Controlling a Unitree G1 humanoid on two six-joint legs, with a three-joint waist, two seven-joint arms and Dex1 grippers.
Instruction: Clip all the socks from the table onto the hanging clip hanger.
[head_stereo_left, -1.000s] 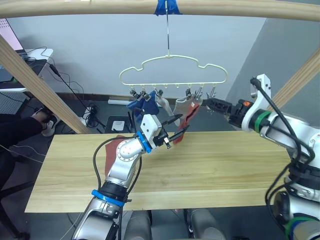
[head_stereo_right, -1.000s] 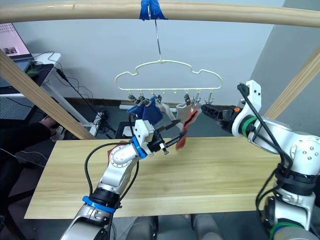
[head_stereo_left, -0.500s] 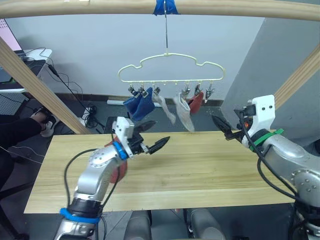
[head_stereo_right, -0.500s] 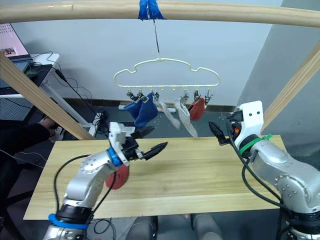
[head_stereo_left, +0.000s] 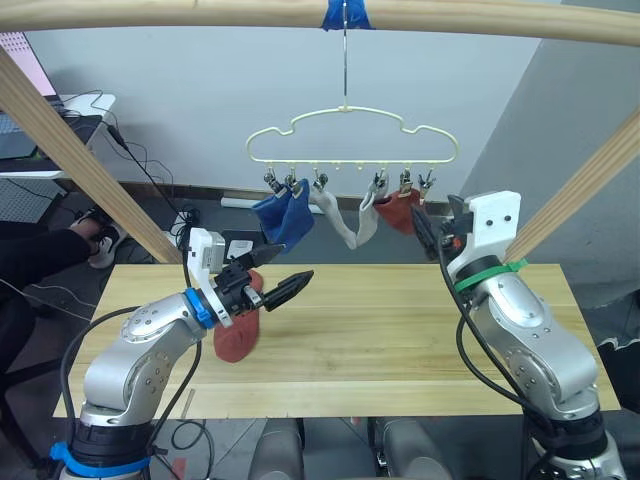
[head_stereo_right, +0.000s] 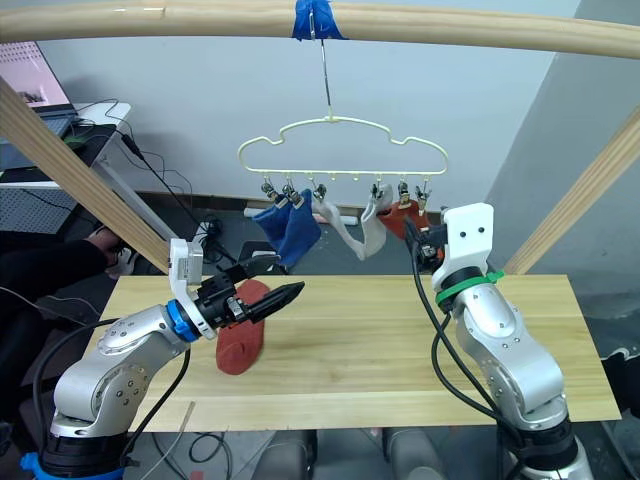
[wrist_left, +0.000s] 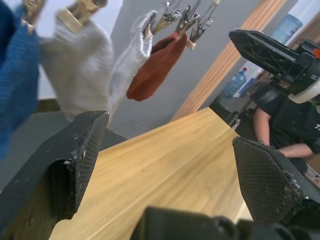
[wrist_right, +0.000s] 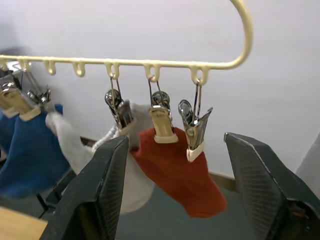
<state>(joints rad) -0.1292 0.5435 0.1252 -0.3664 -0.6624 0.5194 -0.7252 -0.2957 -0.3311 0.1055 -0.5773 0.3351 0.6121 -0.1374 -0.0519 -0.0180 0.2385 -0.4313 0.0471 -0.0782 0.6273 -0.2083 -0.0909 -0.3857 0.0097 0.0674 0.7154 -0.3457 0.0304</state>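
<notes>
Under the pole, clip hanger (head_stereo_left: 350, 135) carrying five socks — two blue (head_stereo_left: 283, 214), two grey (head_stereo_left: 340, 222), one rust-red (wrist_right: 172, 170); sixth, rust-red sock (head_stereo_right: 243, 341), flat on desk (head_stereo_left: 400, 330) beneath wide-spread empty left tool (head_stereo_left: 268, 288); right tool (wrist_right: 185, 200) wide, empty, facing outermost clips.

The left gripper (head_stereo_left: 274, 282) was held left of centre in the left eye view, forearm bent inward, fingers spread apart; the right gripper (head_stereo_left: 420, 232) was raised right of centre, fingers parted, elbow low.
</notes>
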